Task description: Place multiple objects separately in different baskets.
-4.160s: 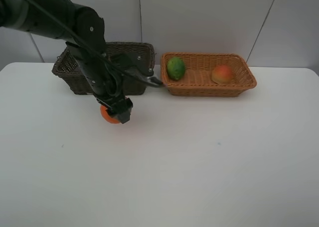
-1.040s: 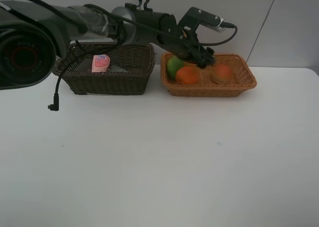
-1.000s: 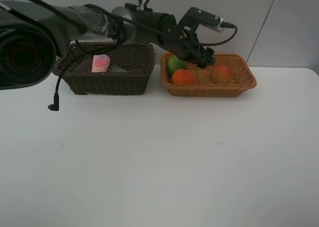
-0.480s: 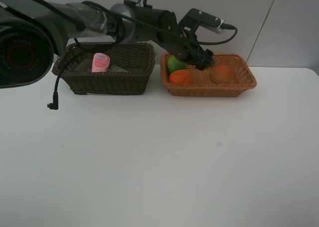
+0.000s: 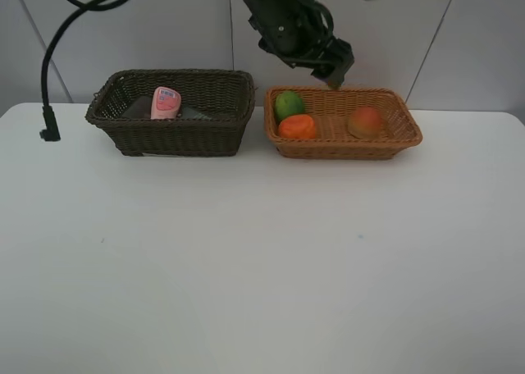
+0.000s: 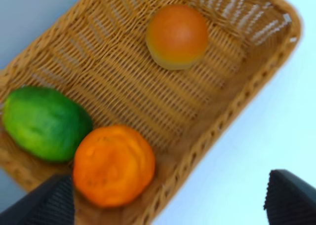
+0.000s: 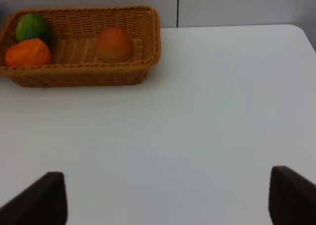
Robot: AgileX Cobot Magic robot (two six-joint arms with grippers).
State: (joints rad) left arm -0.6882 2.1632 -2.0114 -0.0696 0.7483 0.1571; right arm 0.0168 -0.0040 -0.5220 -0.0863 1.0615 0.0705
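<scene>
The orange (image 5: 297,127) lies in the light tan basket (image 5: 410,138), touching the green lime (image 5: 288,105); the peach-like fruit (image 5: 364,122) sits apart at the other end. My left gripper (image 5: 333,70) hangs open and empty above this basket's back rim. In its wrist view the orange (image 6: 113,165), lime (image 6: 44,122) and peach (image 6: 177,35) lie below the open left gripper (image 6: 170,205). The pink bottle (image 5: 166,102) stands in the dark brown basket (image 5: 176,140). My right gripper (image 7: 165,198) is open over bare table, facing the tan basket (image 7: 155,42).
A black cable with a plug (image 5: 51,133) dangles left of the dark basket. A grey shape lies beside the pink bottle inside the dark basket. White table (image 5: 262,259) spreads in front of both baskets. The wall stands close behind them.
The orange has dropped from the left gripper and settled beside the lime. The left arm has risen up and away from the tan basket.
</scene>
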